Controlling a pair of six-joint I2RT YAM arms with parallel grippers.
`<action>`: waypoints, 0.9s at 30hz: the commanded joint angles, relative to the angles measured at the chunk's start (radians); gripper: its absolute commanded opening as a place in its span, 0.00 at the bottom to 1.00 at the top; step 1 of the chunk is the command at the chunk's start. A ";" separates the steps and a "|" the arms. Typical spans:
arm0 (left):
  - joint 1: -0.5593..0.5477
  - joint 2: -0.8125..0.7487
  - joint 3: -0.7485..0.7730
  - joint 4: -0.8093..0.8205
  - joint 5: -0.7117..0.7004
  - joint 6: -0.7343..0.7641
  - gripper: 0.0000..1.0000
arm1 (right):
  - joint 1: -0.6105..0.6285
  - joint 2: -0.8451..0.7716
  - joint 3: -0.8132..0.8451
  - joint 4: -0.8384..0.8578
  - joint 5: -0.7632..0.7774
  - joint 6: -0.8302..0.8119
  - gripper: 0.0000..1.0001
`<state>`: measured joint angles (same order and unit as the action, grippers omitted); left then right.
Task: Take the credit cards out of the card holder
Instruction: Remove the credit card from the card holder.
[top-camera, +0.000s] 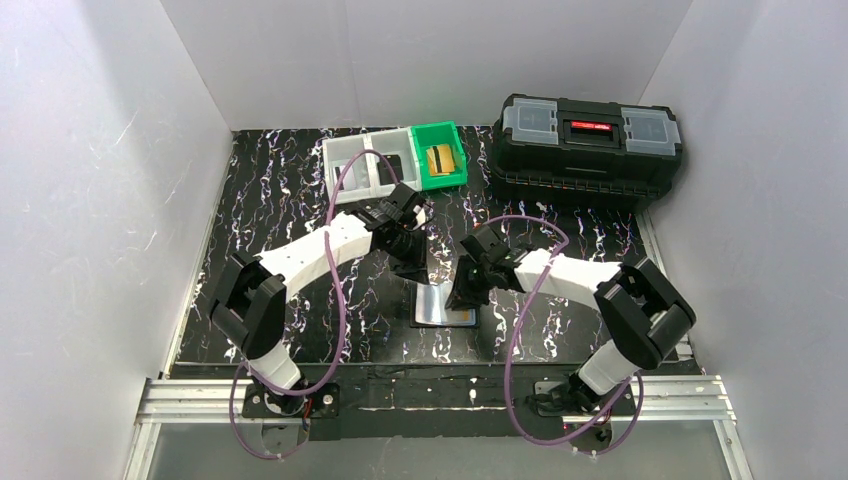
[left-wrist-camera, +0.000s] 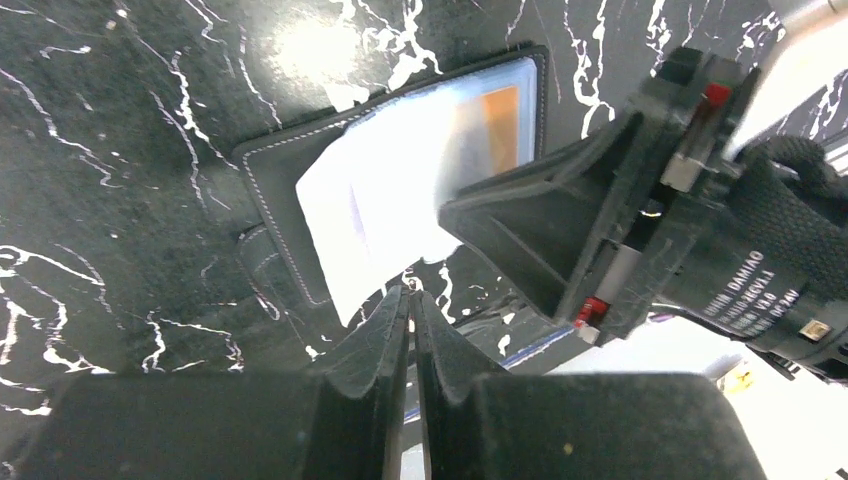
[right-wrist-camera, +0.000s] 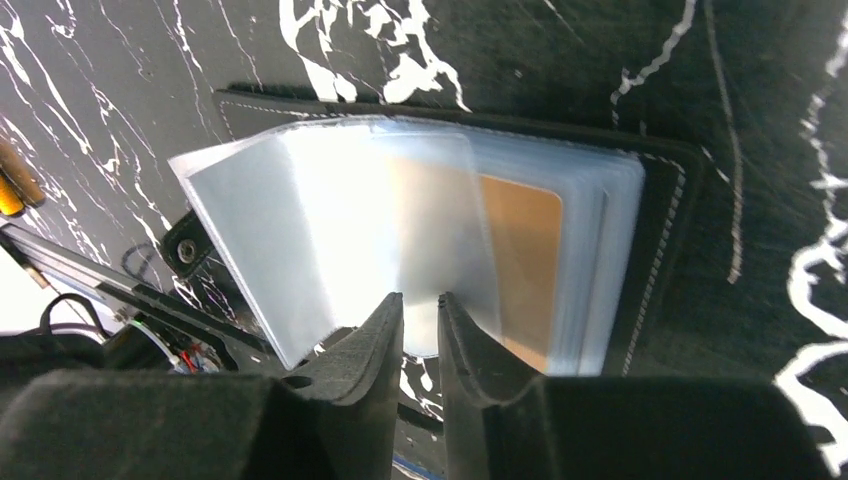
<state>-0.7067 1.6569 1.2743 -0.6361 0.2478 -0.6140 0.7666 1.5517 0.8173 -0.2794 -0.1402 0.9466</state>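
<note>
Lying open on the table (top-camera: 280, 200), the card holder (top-camera: 445, 312) is half covered from above by the left gripper (top-camera: 412, 262) and the right gripper (top-camera: 462, 298); one gold card (top-camera: 440, 160) is counted in the green bin (top-camera: 456, 135). From the left wrist, the left fingers are seen pressed together. From the right wrist, one orange card (right-wrist-camera: 520, 260) is made out through glare; the right fingers stand narrow, and a grip cannot be told.

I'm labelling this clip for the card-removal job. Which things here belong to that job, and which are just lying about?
Belongs to the job:
card holder, lying open
orange card in its clear pocket
gold card in the green bin
left gripper and right gripper, both at the holder

Just lying about:
grey bins
black toolbox
</note>
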 joint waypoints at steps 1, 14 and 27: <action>-0.019 -0.001 -0.017 0.007 0.038 -0.027 0.05 | 0.000 0.079 0.033 0.019 -0.002 -0.007 0.26; -0.018 0.222 0.096 0.054 0.036 -0.001 0.03 | 0.003 0.083 0.004 0.082 -0.059 -0.003 0.20; -0.010 0.261 0.030 0.075 -0.007 0.012 0.00 | -0.012 -0.066 0.005 -0.011 -0.010 -0.043 0.45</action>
<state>-0.7231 1.9587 1.3373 -0.5480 0.2703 -0.6205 0.7662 1.5600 0.8337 -0.2325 -0.1825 0.9306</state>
